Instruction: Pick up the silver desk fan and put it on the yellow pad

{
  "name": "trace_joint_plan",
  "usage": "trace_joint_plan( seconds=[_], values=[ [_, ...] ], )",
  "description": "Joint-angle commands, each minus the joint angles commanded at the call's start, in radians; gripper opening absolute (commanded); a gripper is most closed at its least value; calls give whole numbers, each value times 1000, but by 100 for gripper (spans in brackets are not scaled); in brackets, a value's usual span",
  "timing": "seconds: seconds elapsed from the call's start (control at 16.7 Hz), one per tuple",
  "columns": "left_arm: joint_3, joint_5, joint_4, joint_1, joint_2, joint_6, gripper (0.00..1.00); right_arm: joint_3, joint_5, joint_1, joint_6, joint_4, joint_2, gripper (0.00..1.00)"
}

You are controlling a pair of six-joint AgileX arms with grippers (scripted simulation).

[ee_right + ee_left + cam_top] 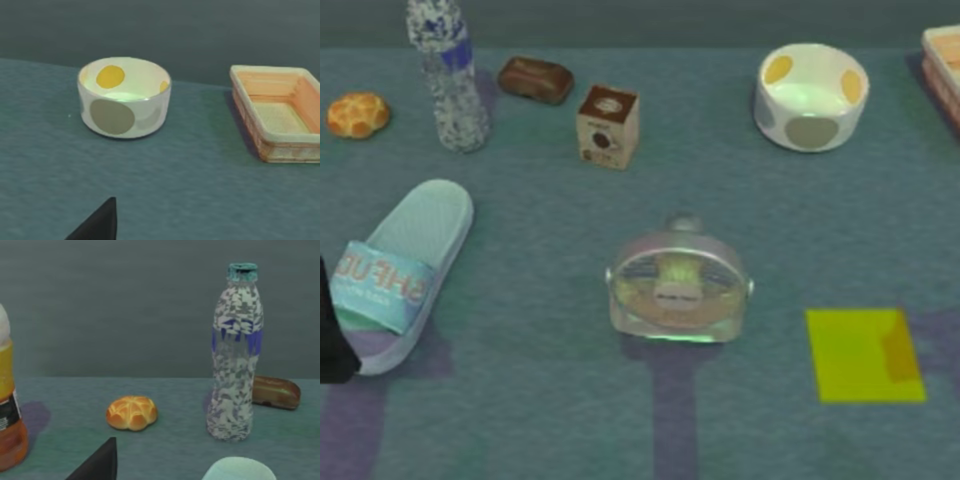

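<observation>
Since the fan [677, 292] stands untouched at mid-table, well left of the pad [864, 354], the nearer right arm (out of the top view) should descend over its grille and clamp squarely; neither gripper's state can be told.

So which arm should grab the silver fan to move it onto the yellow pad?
Probably the right: the silver fan stands mid-table, and the yellow pad lies to its right, on the right arm's side.

Far row: bread roll [358, 114], water bottle [448, 78], brown loaf [535, 79], small carton [608, 126], dotted bowl [811, 96], tray [945, 68]; slipper [398, 274] at left.
</observation>
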Motion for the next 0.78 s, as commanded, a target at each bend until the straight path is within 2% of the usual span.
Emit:
trace_joint_plan(
  seconds=[0.24, 0.78],
  values=[
    [0, 0, 0, 0, 0, 0, 100, 341, 2, 113, -113, -251, 344, 100],
    [0, 0, 0, 0, 0, 0, 100, 1346, 7, 416, -413, -913, 1351, 100]
  ],
)
